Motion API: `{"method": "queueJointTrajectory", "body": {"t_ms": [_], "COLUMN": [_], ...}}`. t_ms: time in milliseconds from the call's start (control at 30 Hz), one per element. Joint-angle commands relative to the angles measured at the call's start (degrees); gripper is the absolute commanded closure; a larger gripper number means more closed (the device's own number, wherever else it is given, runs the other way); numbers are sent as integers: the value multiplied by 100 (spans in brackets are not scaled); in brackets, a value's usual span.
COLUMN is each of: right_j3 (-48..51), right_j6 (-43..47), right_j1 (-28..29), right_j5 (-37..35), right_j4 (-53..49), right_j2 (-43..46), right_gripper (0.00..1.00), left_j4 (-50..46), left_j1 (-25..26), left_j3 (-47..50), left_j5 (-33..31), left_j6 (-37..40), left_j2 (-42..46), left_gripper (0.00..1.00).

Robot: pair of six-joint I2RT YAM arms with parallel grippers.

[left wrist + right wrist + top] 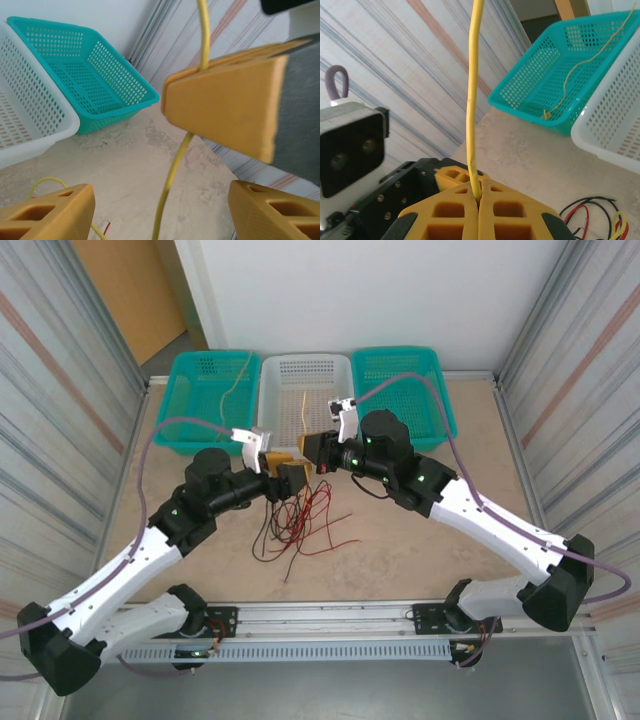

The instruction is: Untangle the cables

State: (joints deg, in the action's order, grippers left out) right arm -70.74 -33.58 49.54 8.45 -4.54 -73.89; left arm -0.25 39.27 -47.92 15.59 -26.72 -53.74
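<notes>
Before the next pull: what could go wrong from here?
The right gripper is shut on the yellow cable, which seems looped among the red and black cables; lifting may drag them or tighten the snarl. The left gripper stands open around that cable, which could slip out before closing.

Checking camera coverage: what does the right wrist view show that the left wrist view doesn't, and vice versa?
Right wrist: a tan cable in a teal basket, plus black cable loops on the table. Left wrist: the other teal basket and the left gripper, open. Both: the yellow cable pinched in the right gripper, and the white basket.
</notes>
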Motion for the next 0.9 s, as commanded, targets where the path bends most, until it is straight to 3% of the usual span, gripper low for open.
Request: {"method": "queueJointTrajectory", "body": {"t_ms": [0, 100, 433, 867], "right_j3": [-263, -282, -335, -524], "right_j6": [237, 275, 326, 379], "right_j1": [81, 83, 82, 121], "right_j5": [-133, -159, -212, -189], "right_j4": [-80, -167, -428, -782], "right_j2": [35, 44, 14, -75], "right_gripper": [100, 100, 100, 100], "left_j4": [-125, -280, -726, -613], "left_j1": [40, 46, 48, 64], "left_j3": [-130, -182, -255, -77], "left_j5": [-201, -232, -113, -34], "left_j6": [375, 507, 942, 1124], "left_j2": [28, -4, 36, 190], "left_gripper": [32, 36, 36, 42]}}
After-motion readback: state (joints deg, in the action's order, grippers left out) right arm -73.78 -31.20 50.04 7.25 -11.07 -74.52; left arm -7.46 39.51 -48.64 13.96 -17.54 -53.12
